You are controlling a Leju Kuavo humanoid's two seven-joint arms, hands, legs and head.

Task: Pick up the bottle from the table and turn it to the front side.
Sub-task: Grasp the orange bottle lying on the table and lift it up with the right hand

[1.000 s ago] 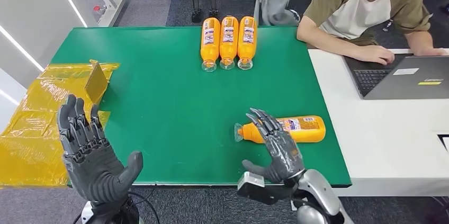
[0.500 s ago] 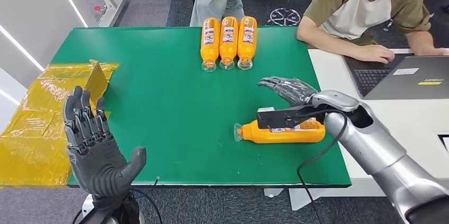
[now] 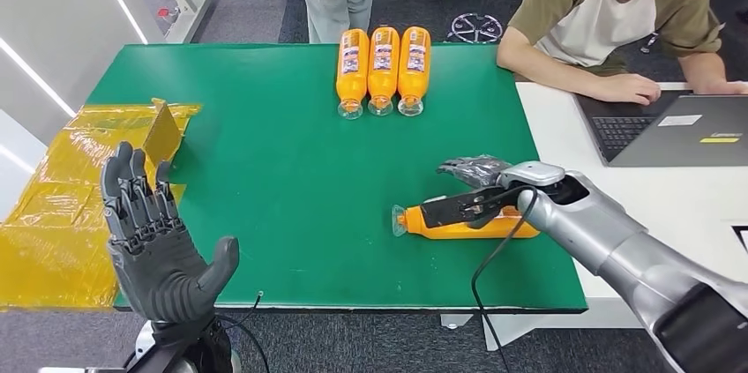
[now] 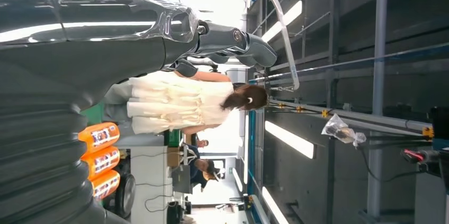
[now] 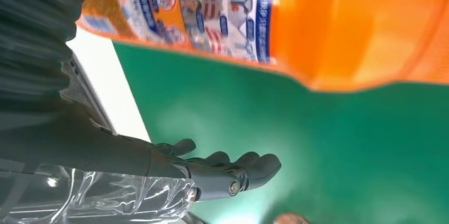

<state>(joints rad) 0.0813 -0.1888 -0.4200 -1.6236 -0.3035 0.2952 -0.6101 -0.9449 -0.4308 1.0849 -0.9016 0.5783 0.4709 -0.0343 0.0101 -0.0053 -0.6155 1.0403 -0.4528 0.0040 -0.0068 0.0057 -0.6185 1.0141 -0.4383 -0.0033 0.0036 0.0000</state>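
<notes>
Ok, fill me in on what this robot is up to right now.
The right hand is over the lone orange bottle lying on its side on the green table, fingers apart, not gripping it yet. The left hand is raised open at the table's near edge. Three more bottles lie together at the far edge.

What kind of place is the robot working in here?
Probably a robotics lab or test workshop rather than a home. A green-topped table holds orange bottles set in a neat row, a person works at a laptop on the adjoining white desk, and the left wrist view shows metal framing and strip lights overhead.
</notes>
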